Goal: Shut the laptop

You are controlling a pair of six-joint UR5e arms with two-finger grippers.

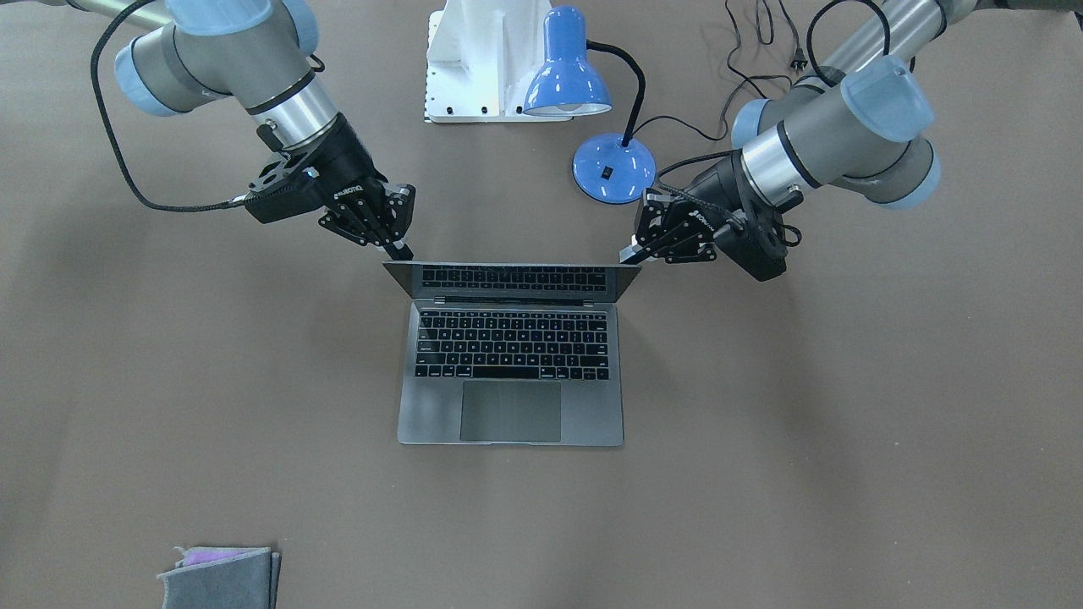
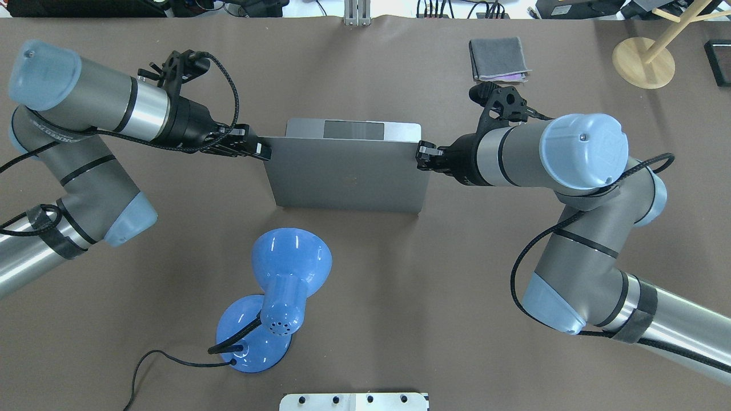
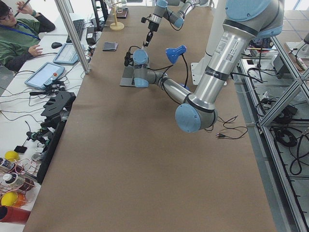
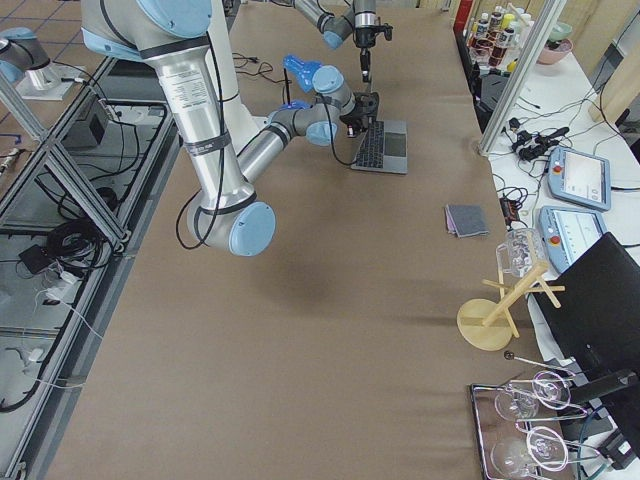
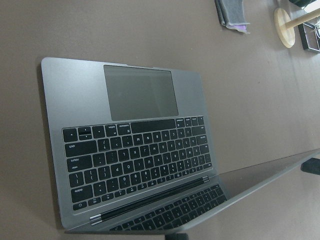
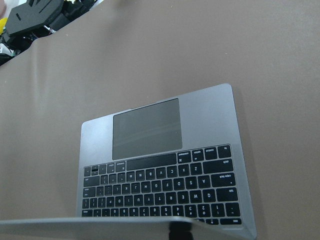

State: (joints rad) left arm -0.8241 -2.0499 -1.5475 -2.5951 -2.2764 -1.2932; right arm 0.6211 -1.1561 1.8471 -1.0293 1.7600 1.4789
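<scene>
The space-grey laptop (image 1: 512,414) sits mid-table, its lid (image 2: 348,177) standing open, near upright behind the black keys. My left gripper (image 1: 631,252) is shut, its tip against the lid's top corner on its side; it also shows in the overhead view (image 2: 261,150). My right gripper (image 1: 400,248) is shut and touches the opposite top corner, as the overhead view shows too (image 2: 422,154). The left wrist view shows the keyboard (image 5: 135,160) and trackpad under the lid's edge. The right wrist view shows the same (image 6: 160,185).
A blue desk lamp (image 2: 285,274) with its cord stands on the robot's side of the laptop, near the left arm. A folded grey cloth (image 2: 497,57) lies at the far side. A wooden stand (image 2: 642,63) is at the far right. A white robot base (image 1: 482,59) is behind the lamp.
</scene>
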